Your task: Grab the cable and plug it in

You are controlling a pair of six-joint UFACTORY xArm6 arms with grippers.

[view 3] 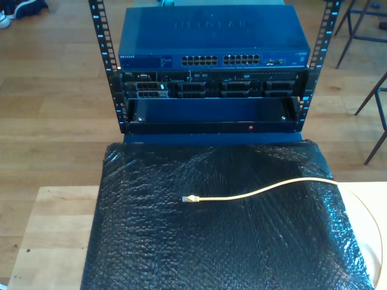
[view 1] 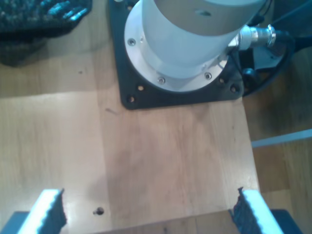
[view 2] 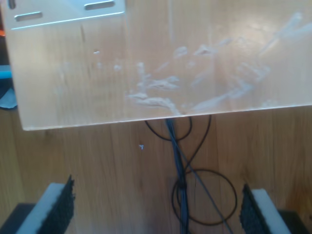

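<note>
The cable (view 3: 260, 191) is thin and pale yellow. It lies on a black bubble-wrap mat (view 3: 181, 254) in the exterior view, its clear plug (view 3: 188, 199) near the mat's middle and its length trailing to the exterior view's right. Beyond the mat stands a rack with a blue network switch (view 3: 211, 36), whose row of ports (view 3: 217, 60) faces the mat. My first gripper (view 1: 150, 214) is open above bare wooden tabletop, facing an arm's white base (view 1: 185, 39). My second gripper (view 2: 157, 209) is open over a wooden floor with nothing between its pads.
Thin black wires (view 2: 183, 180) loop on the floor below a pale wooden board (view 2: 161, 63). The arm base sits on a black mounting plate (view 1: 131, 95). Server units (view 3: 211, 87) fill the rack under the switch. Chair legs (view 3: 375, 96) stand at the exterior view's right.
</note>
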